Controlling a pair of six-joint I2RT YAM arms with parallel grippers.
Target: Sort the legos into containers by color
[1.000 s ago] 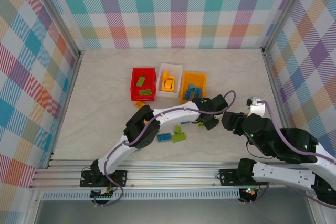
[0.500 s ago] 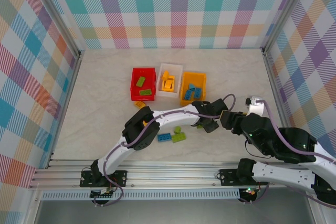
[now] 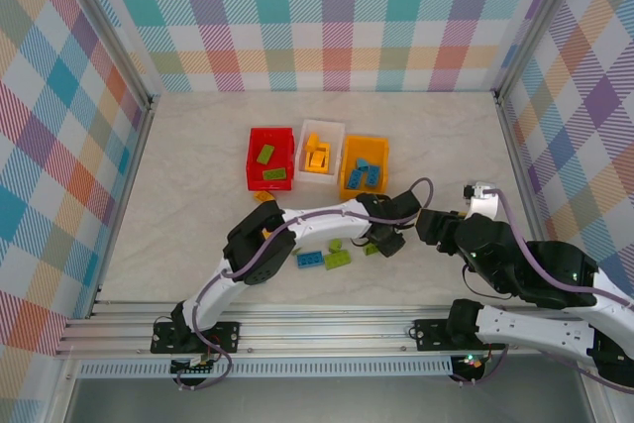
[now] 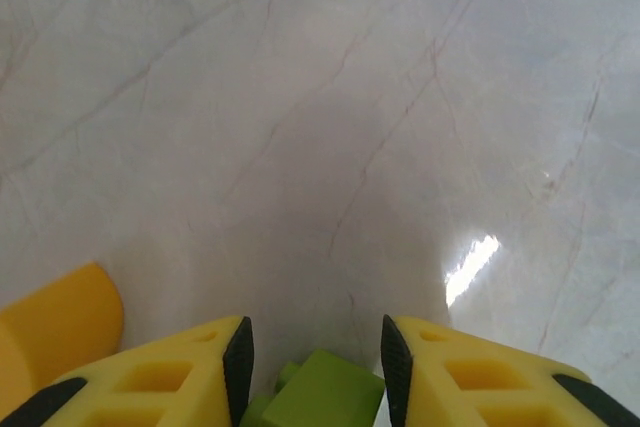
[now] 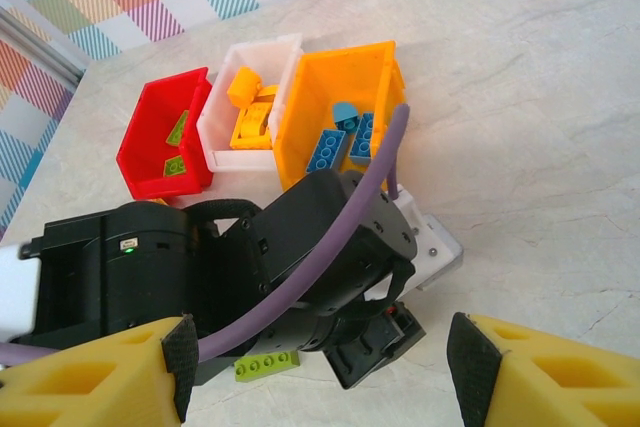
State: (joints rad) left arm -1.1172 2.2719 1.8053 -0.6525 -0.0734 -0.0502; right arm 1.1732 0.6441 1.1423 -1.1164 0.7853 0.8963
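Green lego (image 4: 320, 392) lies right of centre, nearer than the orange bin (image 3: 365, 139), now between the jaws of the left gripper (image 4: 312, 347), which dropped back from that bin, grip not yet clear; right gripper (image 5: 320, 357) spread, idle; red bin (image 3: 251, 158) likely next.

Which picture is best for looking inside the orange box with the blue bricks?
The right wrist view is best. The orange bin looks big and close there, and the blue bricks inside are easy to make out. The top view shows the same bin from above, but much smaller.
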